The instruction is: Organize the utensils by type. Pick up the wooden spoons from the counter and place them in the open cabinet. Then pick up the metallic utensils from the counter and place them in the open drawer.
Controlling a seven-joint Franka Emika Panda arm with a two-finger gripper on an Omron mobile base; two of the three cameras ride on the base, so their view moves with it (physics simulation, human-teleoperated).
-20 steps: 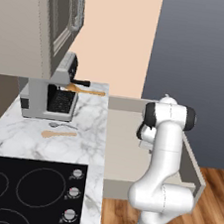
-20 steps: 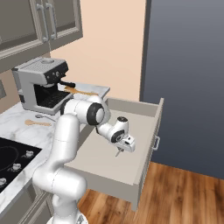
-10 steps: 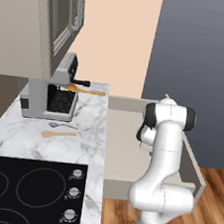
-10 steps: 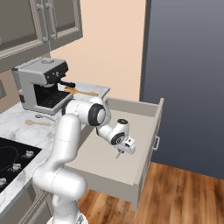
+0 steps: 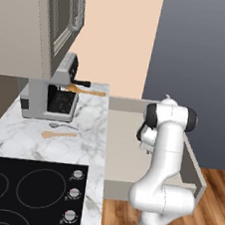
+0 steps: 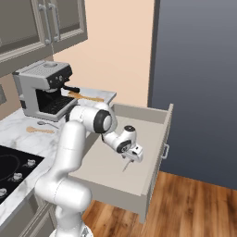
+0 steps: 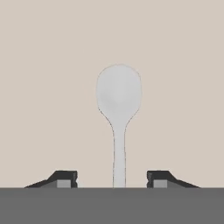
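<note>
Your gripper [image 6: 134,154] hangs over the open drawer [image 6: 157,121], fingers spread and clear of the metal spoon [image 7: 118,109] that lies flat below them.

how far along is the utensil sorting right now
Nothing visibly finished. In hand: the gripper hovers over the open drawer with a metal spoon below its spread fingers, seemingly just released. Left: one wooden spoon and a silver spoon on the counter, another wooden spoon by the coffee machine.
</note>
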